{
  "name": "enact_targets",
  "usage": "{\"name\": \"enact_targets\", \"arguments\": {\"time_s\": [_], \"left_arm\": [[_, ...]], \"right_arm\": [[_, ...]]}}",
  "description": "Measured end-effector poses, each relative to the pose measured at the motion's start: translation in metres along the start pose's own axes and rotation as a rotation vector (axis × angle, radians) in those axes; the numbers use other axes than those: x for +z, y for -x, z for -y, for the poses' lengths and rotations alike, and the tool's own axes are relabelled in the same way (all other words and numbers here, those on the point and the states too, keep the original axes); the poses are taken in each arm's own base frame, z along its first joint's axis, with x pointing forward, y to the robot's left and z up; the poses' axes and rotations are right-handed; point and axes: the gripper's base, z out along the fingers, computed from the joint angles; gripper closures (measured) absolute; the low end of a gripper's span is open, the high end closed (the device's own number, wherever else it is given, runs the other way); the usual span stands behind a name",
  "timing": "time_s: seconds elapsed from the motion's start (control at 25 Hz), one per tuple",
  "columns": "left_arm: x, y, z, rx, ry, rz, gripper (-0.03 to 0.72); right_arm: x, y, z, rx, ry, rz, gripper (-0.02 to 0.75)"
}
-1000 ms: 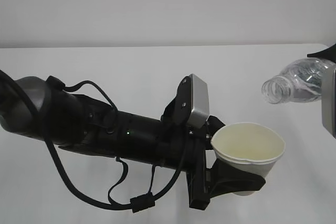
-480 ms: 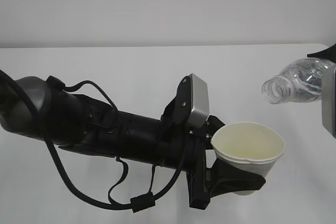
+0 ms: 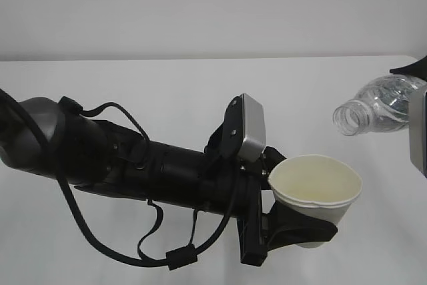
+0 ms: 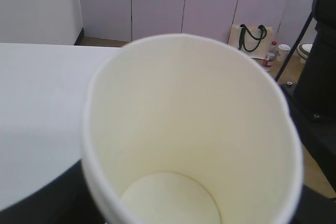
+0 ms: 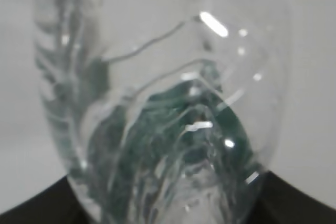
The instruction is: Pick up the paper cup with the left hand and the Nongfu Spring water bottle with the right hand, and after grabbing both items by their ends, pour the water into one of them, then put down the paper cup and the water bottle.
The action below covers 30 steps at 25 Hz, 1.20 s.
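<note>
My left gripper is shut on the lower part of the white paper cup, which stands upright above the table with its cream inside showing. From the left wrist the paper cup fills the view, and its round bottom shows pale and bare. At the right edge the clear Nongfu Spring water bottle lies almost level, its open mouth pointing left, above and to the right of the cup's rim. My right gripper is shut on the bottle, with dark green showing through the plastic. No stream shows between bottle and cup.
The white table runs back to a pale wall. The left arm's black cables loop low over the front of the table. Beyond the table edge, the left wrist view shows a bag, a small bottle and a black stand.
</note>
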Motion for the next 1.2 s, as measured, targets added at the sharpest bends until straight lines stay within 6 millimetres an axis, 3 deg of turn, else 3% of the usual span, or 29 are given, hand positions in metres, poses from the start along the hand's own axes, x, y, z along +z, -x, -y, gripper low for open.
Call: {"name": "enact_targets", "arguments": {"time_s": [1.2], "left_arm": [[0.0000,0.0008,-0.0004,-0.005,0.004,0.008,0.212]], "right_arm": [[0.0000,0.0000,0.0000,-0.063,0.000,0.000,0.323]]}}
